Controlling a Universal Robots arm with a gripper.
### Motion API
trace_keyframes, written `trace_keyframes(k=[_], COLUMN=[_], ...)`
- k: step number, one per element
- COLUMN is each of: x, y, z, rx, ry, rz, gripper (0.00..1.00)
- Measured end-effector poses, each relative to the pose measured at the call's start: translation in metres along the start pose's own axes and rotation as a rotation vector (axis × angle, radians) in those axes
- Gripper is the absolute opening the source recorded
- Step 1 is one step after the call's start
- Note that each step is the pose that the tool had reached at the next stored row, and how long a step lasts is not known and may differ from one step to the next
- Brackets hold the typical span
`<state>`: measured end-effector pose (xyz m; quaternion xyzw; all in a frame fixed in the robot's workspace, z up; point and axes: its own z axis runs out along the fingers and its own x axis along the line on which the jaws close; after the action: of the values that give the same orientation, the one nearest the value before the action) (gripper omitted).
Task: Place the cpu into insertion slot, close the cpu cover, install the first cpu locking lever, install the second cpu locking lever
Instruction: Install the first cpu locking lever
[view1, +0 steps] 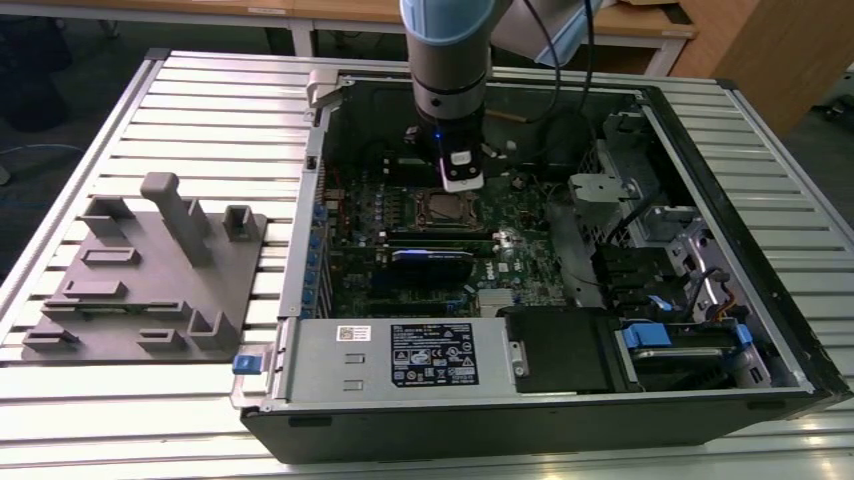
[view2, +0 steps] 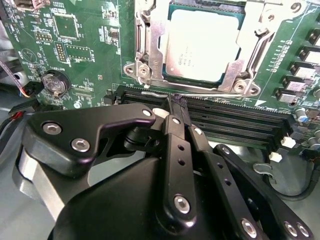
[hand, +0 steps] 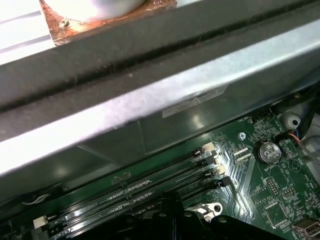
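Gripper (view2: 176, 102) linkage is looming closest in the second wrist view, its fingers (view2: 172, 137) pressing together with nothing visibly between them. Beyond the tips, the green circuit board (view2: 85, 55) is carrying the insertion slot (view1: 447, 210), where the cpu cover (view2: 152, 45) is lying flat over the seated cpu (view2: 202, 45). A thin locking lever (view2: 215, 94) is running crosswise along the slot's near edge, right at the tips, with memory slots (view2: 230, 120) crowding just beside it.

The cpu (view2: 202, 45) is showing a silver-grey top, the cover (view2: 150, 50) is gleaming silver, the board (view2: 85, 50) is showing green, the gripper (view2: 175, 100) is looking black, and the ribbed table (view1: 80, 400) is shining pale grey
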<state>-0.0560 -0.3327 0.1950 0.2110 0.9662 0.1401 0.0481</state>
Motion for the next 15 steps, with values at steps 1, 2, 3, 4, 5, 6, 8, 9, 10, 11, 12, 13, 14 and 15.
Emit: trace_keyframes(k=[1, 2, 3, 4, 5, 6, 8, 9, 10, 11, 12, 13, 14, 15], x=[0.0, 0.0, 0.0, -0.0001, -0.0001, -0.0001, -0.0001, -0.0001, -0.0001, -0.0001, -0.0001, -0.0001, -0.0001, -0.0001], y=[-0.0001, -0.0002, -0.0003, -0.0005, -0.0006, -0.0007, -0.001, -0.001, -0.0011, -0.0012, -0.0013, -0.0014, -0.0015, -0.0016], z=[0.0002, 0.0005, 0.0007, 0.0009, 0.0013, 0.0015, 0.002, 0.0023, 0.0026, 0.0029, 0.0031, 0.0034, 0.0036, 0.0038], rx=[0.0004, 0.0008, 0.0012, 0.0017, 0.0023, 0.0027, 0.0039, 0.0042, 0.0046, 0.0051, 0.0055, 0.006, 0.0063, 0.0069], ry=[-0.0008, -0.0017, -0.0026, -0.0035, -0.0047, -0.0056, -0.0073, -0.0081, -0.0091, -0.01, -0.0108, -0.0116, -0.0124, -0.0131], rz=[0.002, 0.005, 0.007, 0.009, 0.012, 0.015, 0.019, 0.022, 0.024, 0.026, 0.028, 0.03, 0.032, 0.034], gripper=[0.11, 0.11, 0.11, 0.11, 0.11, 0.11, 0.11, 0.11, 0.11, 0.11, 0.11, 0.11, 0.11, 0.11])
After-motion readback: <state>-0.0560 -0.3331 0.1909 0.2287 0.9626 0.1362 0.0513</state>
